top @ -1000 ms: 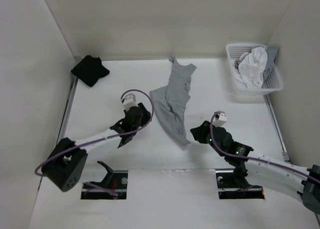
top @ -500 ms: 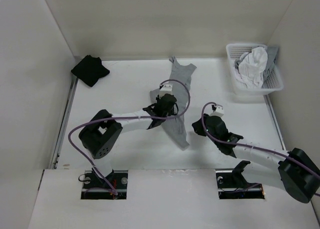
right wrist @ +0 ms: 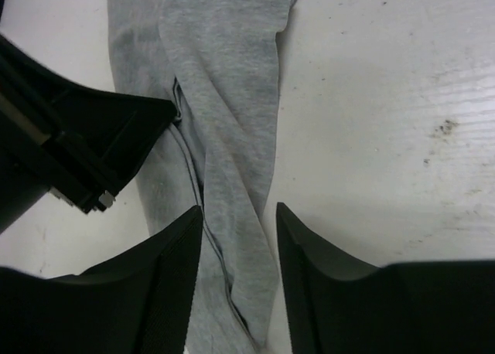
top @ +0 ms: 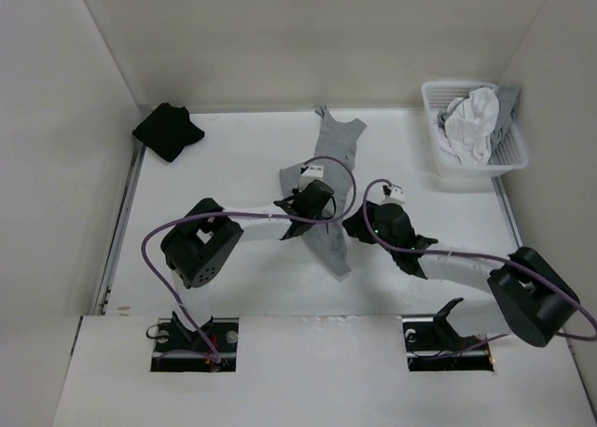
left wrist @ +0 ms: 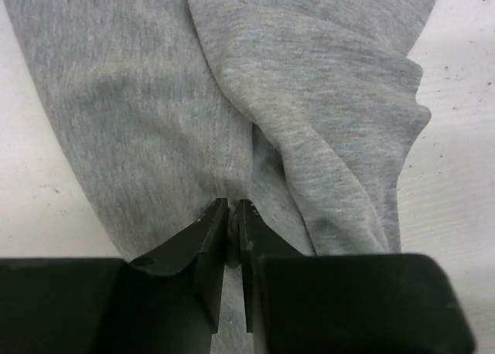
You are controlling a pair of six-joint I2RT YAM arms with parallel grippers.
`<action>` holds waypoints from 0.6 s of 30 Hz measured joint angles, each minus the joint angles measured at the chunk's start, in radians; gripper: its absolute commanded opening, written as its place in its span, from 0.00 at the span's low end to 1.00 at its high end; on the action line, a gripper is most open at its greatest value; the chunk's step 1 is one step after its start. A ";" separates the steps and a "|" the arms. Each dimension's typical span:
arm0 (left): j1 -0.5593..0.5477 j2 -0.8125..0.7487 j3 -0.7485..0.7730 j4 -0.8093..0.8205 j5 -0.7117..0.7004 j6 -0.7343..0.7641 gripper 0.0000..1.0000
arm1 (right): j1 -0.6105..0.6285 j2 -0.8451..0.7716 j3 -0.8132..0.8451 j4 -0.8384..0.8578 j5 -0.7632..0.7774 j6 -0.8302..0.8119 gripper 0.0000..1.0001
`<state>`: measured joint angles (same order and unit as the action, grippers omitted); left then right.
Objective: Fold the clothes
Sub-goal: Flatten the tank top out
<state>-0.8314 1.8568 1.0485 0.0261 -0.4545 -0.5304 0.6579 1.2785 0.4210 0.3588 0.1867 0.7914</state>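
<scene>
Grey sleeveless top (top: 336,145) (left wrist: 147,99) (right wrist: 224,60): lies on the white worktop (top: 205,166), roughly mid-field, between the two arms. It is bunched lengthwise into a narrow, twisted strip. The long axis runs far to near, slanting slightly to the right as it comes nearer. The strap end points at the far wall; the other end tapers toward the near edge.

Left arm: reaches from its base rightward, forearm low over the worktop, wrist over the left-hand part of the strip. Left end effector (top: 310,206) (left wrist: 230,215) (right wrist: 174,113): fingers pressed almost together, tips down on the fabric. In the left wrist view they pinch a thin ridge of knit along a stitched seam, with a thick fold lying just to the right of the tips.

Right arm: stretched leftward from its base, elbow out at the right, wrist just beside the strip on its right flank. Right end effector (top: 358,225) (right wrist: 240,215): fingers spread, hovering above the worktop at the strip's right edge. The fabric lies below the fingers, not between them. The two end effectors are near each other, the left one showing at the left of the right wrist view.

Also on the worktop: a black cloth bundle (top: 168,130) at the far left corner, and a white basket (top: 431,119) of white and pale grey laundry (top: 471,119) at the far right, both well apart from the top.
</scene>
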 measured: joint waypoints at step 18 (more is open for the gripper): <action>0.201 -0.567 -0.735 0.377 -0.001 -0.410 0.14 | -0.076 0.476 0.338 0.014 -0.042 0.125 0.00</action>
<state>-0.6300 1.2900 0.3130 0.4026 -0.4553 -0.9409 0.5823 1.7546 0.7586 0.3733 0.1452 0.9165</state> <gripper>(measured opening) 0.095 0.026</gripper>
